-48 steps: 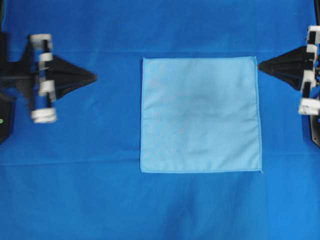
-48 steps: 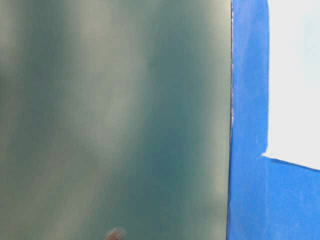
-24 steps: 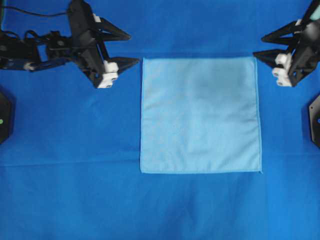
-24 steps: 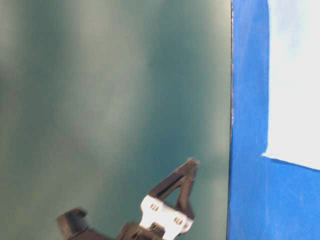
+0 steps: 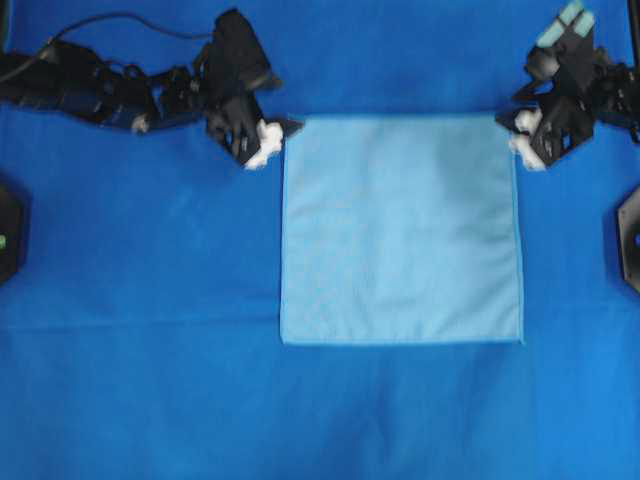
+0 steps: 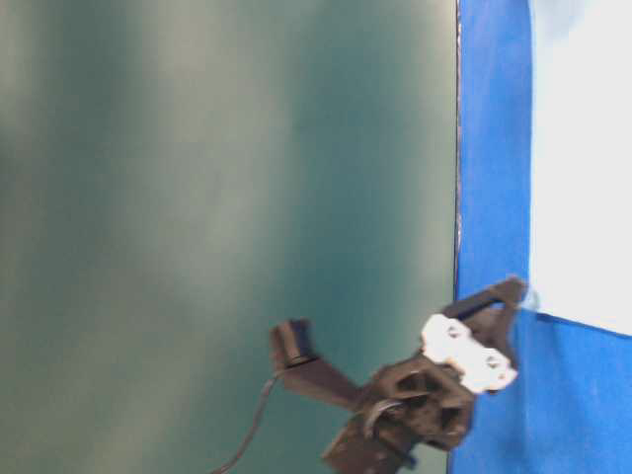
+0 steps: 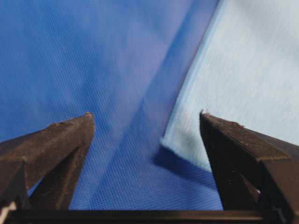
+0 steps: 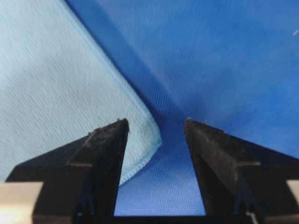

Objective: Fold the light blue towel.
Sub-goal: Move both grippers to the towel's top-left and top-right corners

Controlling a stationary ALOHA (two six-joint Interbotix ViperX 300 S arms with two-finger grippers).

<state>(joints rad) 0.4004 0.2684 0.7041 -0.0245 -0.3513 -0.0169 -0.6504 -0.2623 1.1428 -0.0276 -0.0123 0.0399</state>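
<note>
The light blue towel [image 5: 400, 230] lies flat and square in the middle of the overhead view. My left gripper [image 5: 282, 130] is at its far left corner, open, and the corner of the towel [image 7: 187, 135] lies between the spread fingers in the left wrist view, ungripped. My right gripper [image 5: 510, 125] is at the far right corner, open too. There the rounded corner of the towel [image 8: 145, 140] sits beside the left finger [image 8: 107, 154], within the gap. In the table-level view the left gripper [image 6: 509, 296] touches the corner of the towel [image 6: 583, 148].
A darker royal-blue table covering [image 5: 150, 380] spreads under everything, with a soft crease across it below the towel. Black arm bases sit at the left edge [image 5: 8, 235] and the right edge [image 5: 630, 240]. A cable [image 5: 120, 20] trails behind the left arm.
Both grippers have opened and swung in from the table's sides to the towel's two far corners, dropping low over the cloth. The towel has not moved.
</note>
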